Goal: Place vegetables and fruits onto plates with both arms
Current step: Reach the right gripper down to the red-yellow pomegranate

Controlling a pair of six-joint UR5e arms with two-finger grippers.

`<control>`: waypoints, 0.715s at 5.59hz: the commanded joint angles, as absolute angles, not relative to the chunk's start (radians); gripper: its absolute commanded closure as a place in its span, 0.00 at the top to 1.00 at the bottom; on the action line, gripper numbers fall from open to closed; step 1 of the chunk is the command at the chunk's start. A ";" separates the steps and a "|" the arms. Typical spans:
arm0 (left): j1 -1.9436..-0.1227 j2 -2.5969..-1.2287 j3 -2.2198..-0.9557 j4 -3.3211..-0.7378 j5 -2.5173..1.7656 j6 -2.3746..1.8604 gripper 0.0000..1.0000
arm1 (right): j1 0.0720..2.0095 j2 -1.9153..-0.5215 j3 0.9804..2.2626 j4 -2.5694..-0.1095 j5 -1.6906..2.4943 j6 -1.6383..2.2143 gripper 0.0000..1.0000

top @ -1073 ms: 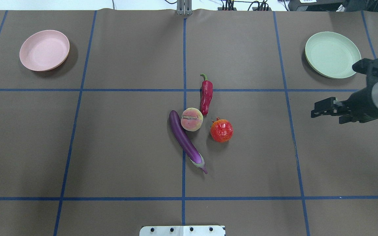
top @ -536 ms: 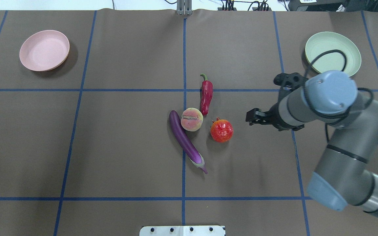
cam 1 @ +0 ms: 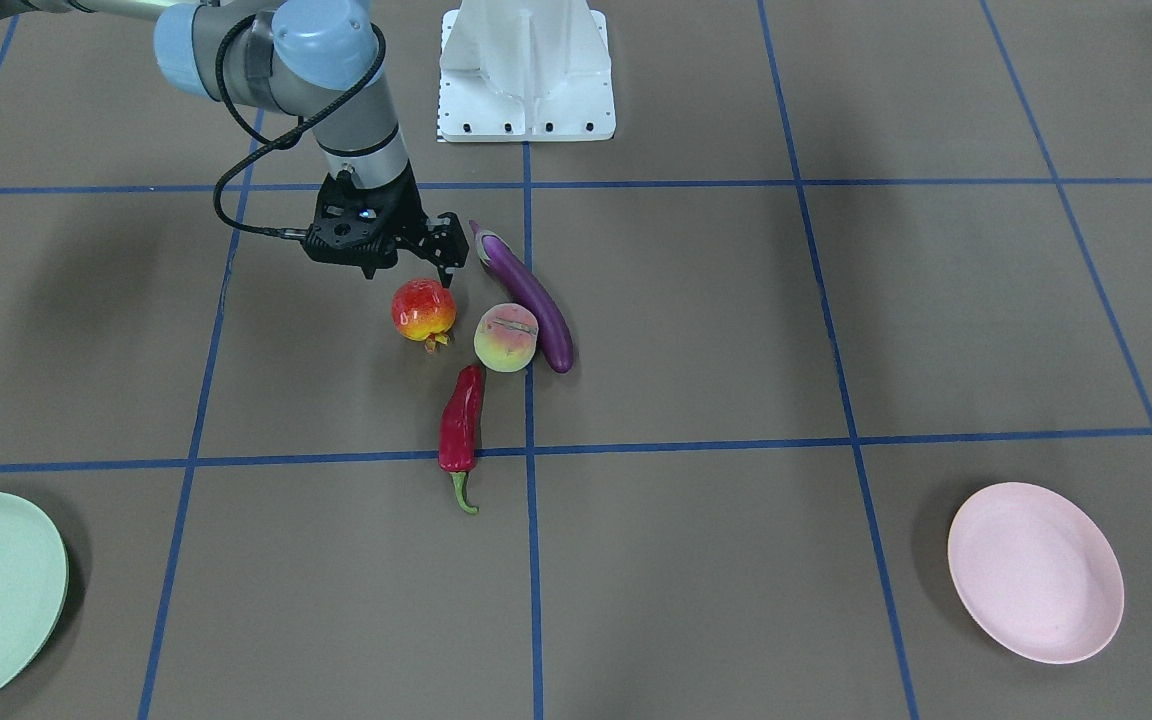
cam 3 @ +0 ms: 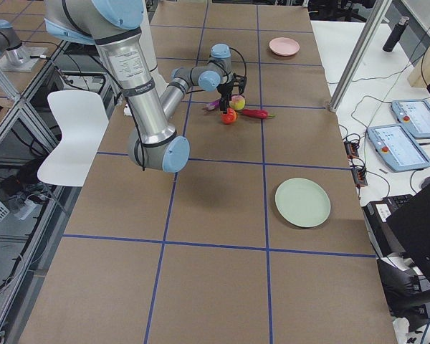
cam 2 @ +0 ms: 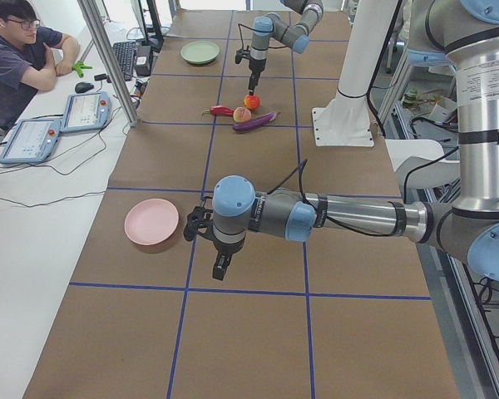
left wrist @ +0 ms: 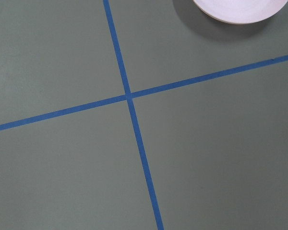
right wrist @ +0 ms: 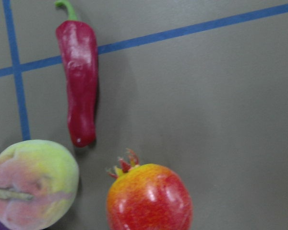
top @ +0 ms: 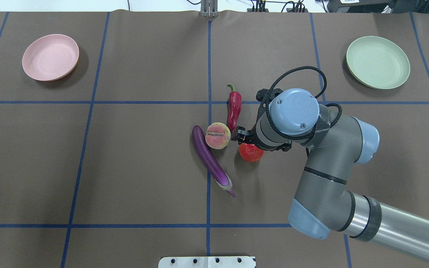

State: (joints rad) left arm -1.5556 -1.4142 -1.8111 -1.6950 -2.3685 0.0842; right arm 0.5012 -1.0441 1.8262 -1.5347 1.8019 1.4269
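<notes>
Table (top: 125, 167): brown paper, blue tape grid.
Right gripper (cam 1: 414, 258): we saw jaws spread, over pomegranate (cam 1: 424, 309).
Left gripper (cam 2: 220, 268): jaws spread; near pink plate (cam 2: 151, 221).

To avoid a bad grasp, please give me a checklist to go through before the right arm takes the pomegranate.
1. Right tool over the pomegranate: ok.
2. Right tool open: ok, its fingers look spread.
3. Pomegranate apart from peach and chili pepper: ok.
4. Green plate empty: ok.
5. Left tool open: ok.
</notes>
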 commanded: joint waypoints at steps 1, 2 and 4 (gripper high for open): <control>-1.555 -1.414 -1.809 -1.695 -2.370 0.084 1.00 | 0.485 -1.032 1.758 -1.461 1.769 1.421 1.00; -1.555 -1.414 -1.809 -1.695 -2.370 0.084 1.00 | 0.483 -1.034 1.752 -1.471 1.757 1.414 1.00; -1.555 -1.414 -1.807 -1.695 -2.370 0.086 1.00 | 0.469 -0.996 1.676 -1.474 1.712 1.385 1.00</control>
State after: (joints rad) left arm -1.5555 -1.4143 -1.8075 -1.6951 -2.3700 0.0855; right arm 0.4753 -1.0106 1.7101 -1.4721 1.7320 1.3980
